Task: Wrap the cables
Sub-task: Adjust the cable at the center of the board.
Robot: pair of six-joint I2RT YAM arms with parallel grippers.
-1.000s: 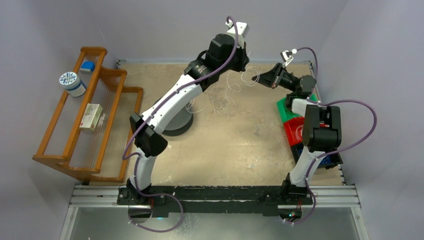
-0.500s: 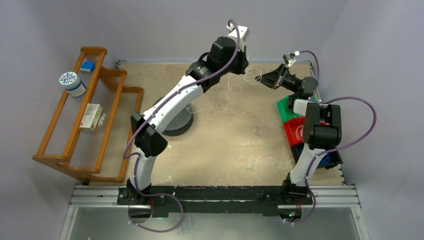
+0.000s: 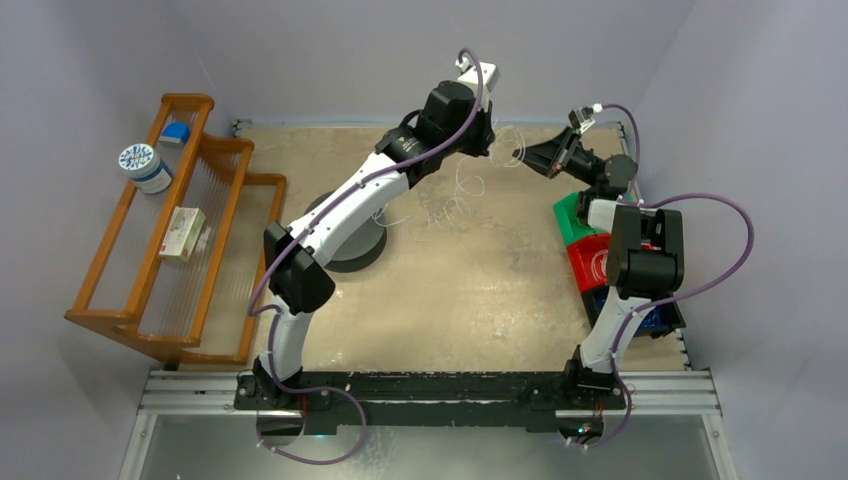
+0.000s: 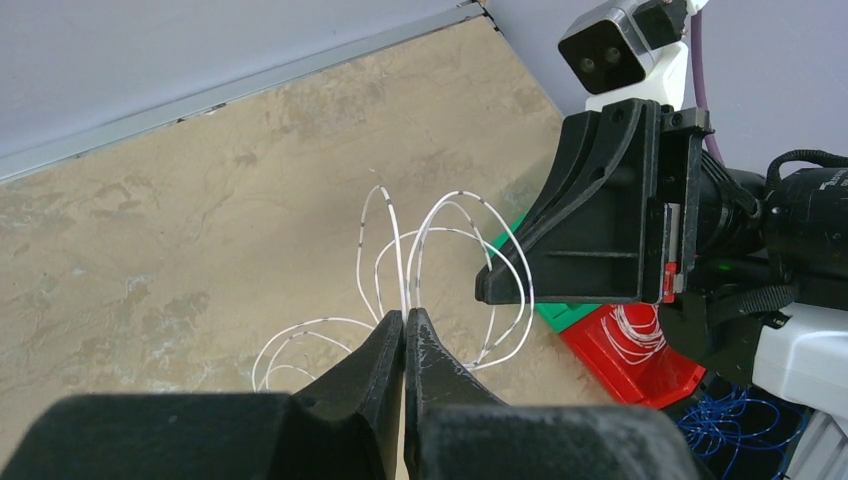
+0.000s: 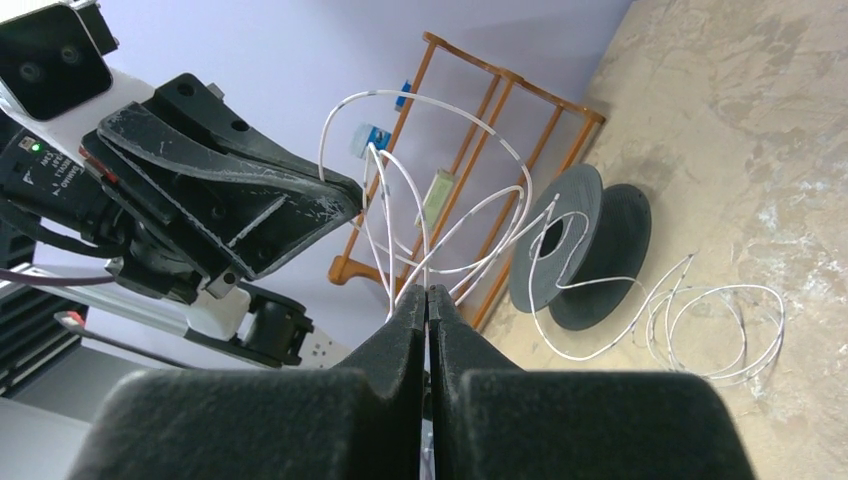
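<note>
Left wrist view gives me the cables (image 4: pixel 460 195) best: thin whitish wire springing up in loose loops above the table (image 4: pixel 200 200), held at its far right part between the two arms. My left pincer (image 4: pixel 404 322) is closed on a strand, jaws pressed together with the wire rising out of the tips. The right pincer (image 5: pixel 428 297) is clamped on the strands too, facing the left one close by. More loops lie on the table near the black spool (image 5: pixel 580 250), with the wooden rack (image 5: pixel 470 180) beyond. Beside the right arm, the red bin (image 4: pixel 600 350) holds white coils, next to a blue wire tangle (image 4: pixel 735 415).
</note>
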